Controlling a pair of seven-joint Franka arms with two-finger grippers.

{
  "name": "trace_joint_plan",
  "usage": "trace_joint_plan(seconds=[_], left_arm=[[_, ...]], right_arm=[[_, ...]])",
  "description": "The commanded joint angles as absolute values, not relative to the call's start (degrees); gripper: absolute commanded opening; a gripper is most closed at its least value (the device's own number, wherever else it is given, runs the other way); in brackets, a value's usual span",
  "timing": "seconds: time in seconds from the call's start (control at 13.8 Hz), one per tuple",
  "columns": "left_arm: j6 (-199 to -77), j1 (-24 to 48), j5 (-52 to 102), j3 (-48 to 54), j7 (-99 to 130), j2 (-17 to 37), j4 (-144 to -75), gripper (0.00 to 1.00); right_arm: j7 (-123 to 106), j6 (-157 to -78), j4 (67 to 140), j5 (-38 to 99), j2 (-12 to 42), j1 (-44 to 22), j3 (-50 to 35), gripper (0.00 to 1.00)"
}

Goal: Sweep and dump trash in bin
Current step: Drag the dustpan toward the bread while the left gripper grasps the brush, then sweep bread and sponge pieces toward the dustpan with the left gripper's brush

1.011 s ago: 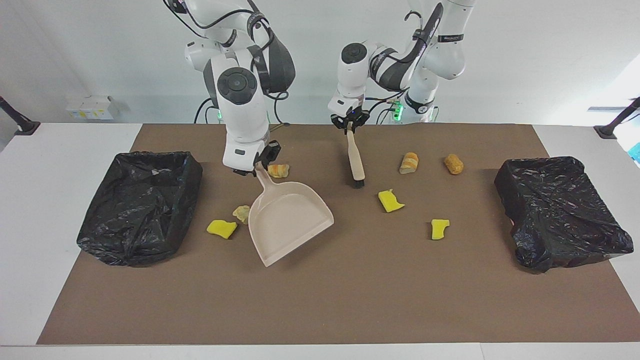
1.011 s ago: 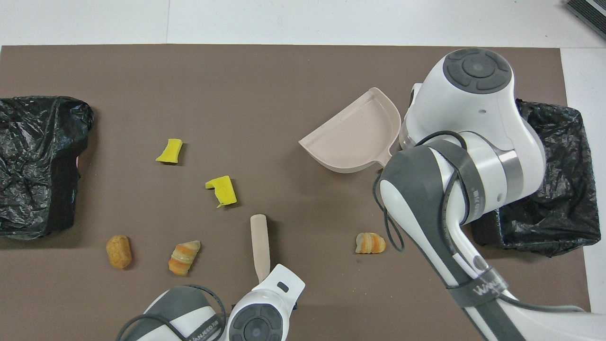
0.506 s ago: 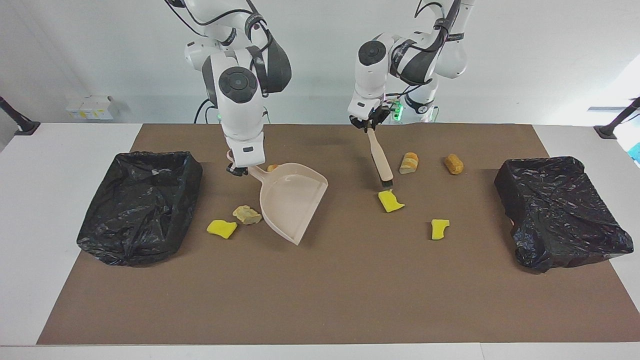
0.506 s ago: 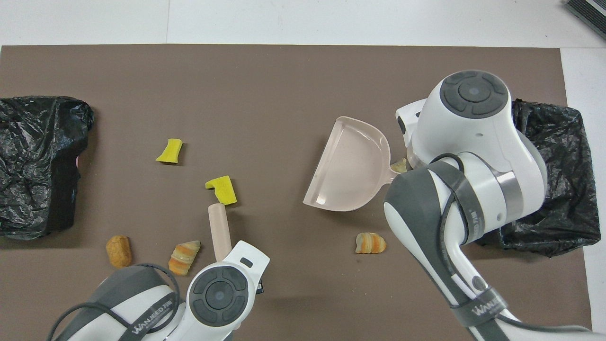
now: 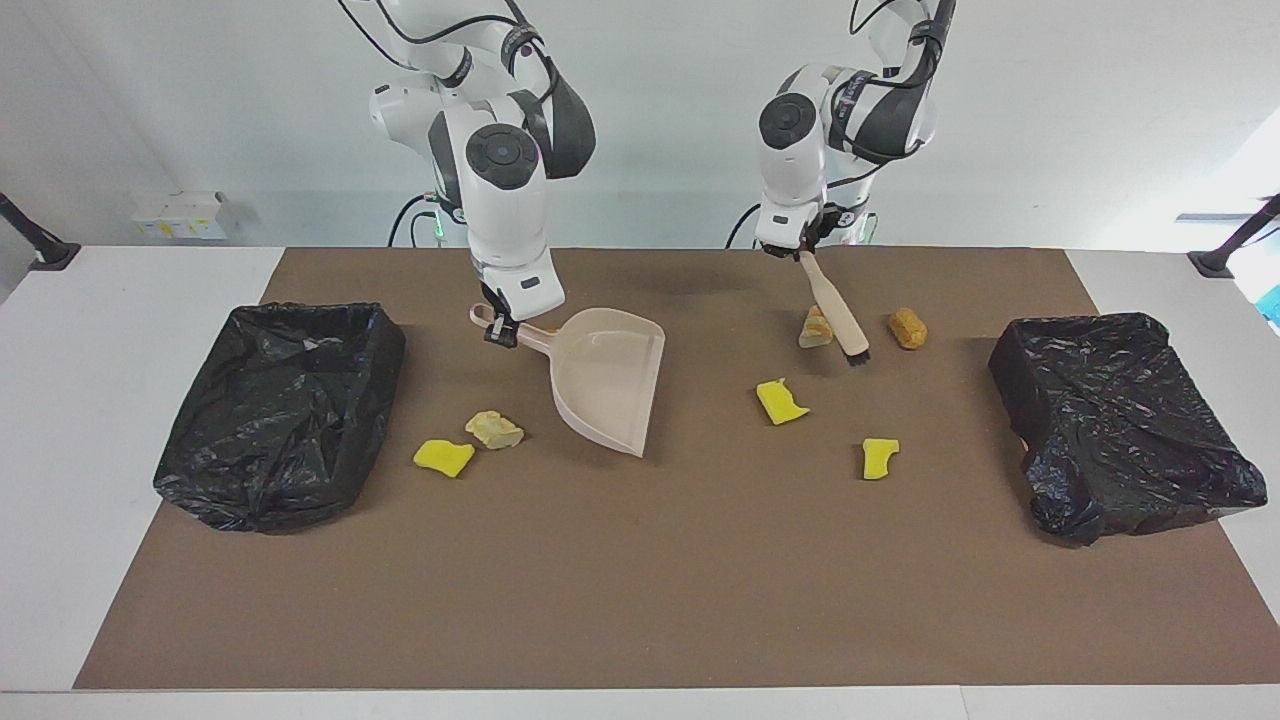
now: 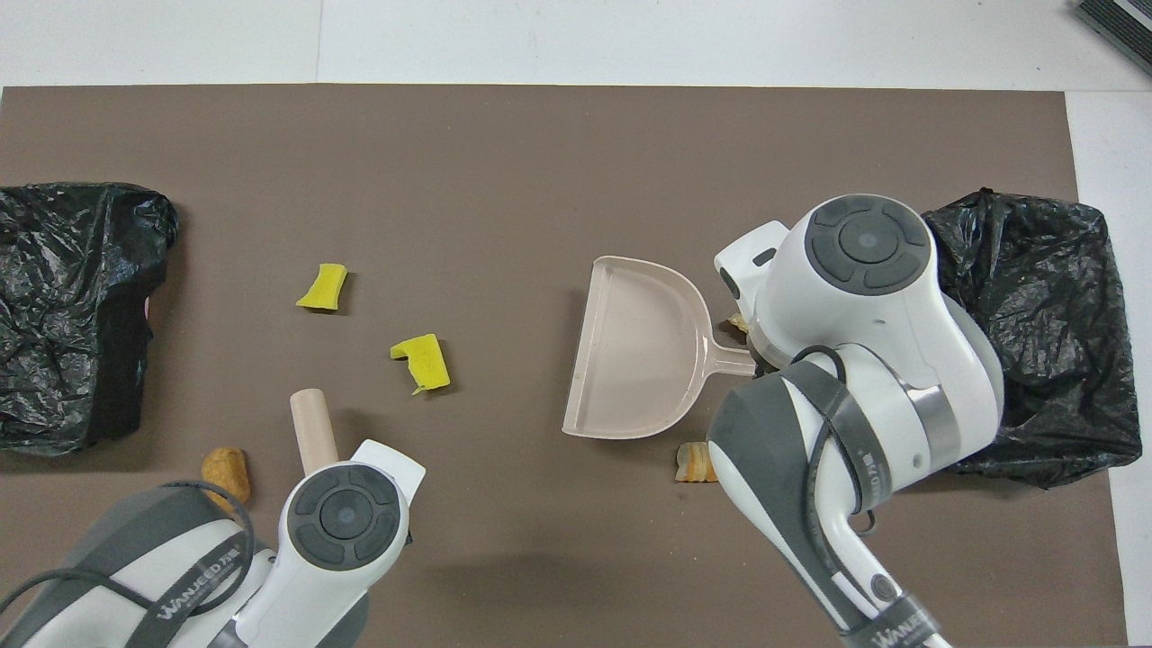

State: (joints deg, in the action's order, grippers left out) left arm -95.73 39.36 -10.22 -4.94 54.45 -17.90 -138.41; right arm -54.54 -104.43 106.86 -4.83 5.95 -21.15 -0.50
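With the left pincer (image 5: 806, 252) clamping the brush (image 5: 836, 312) and the right pincer (image 5: 503, 330) gripping the dustpan (image 5: 608, 378), all visible trash (image 5: 781, 401) is lying unswept.

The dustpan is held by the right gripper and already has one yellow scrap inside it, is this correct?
Not quite: the dustpan is empty, as the overhead view shows. The right gripper does hold its handle; the yellow scraps, such as this yellow scrap, lie on the mat.

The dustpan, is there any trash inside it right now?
No, the dustpan shows only its bare beige floor in the overhead view, and the yellow scraps lie on the mat.
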Motion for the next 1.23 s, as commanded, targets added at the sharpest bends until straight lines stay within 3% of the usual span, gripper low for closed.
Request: trace_joint_plan(seconds=[0.0, 0.58, 1.16], left_arm=[[-92.3, 34.99, -15.01, -4.31, 55.54, -22.31, -141.94, 0.0], [-95.44, 23.92, -16.17, -4.04, 61.17, -29.26, -151.07, 0.0], [-101.77, 26.01, -4.15, -3.96, 59.24, -28.04, -153.19, 0.0]], right_arm=[[-57.3, -108.62, 110.74, -5.98, 4.57, -21.61, -0.7, 0.0], [-58.27, -111.27, 113.28, -7.47, 4.66, -22.5, -0.79, 0.0], [-58.54, -116.18, 117.77, -7.47, 4.66, -23.29, -0.79, 0.0]])
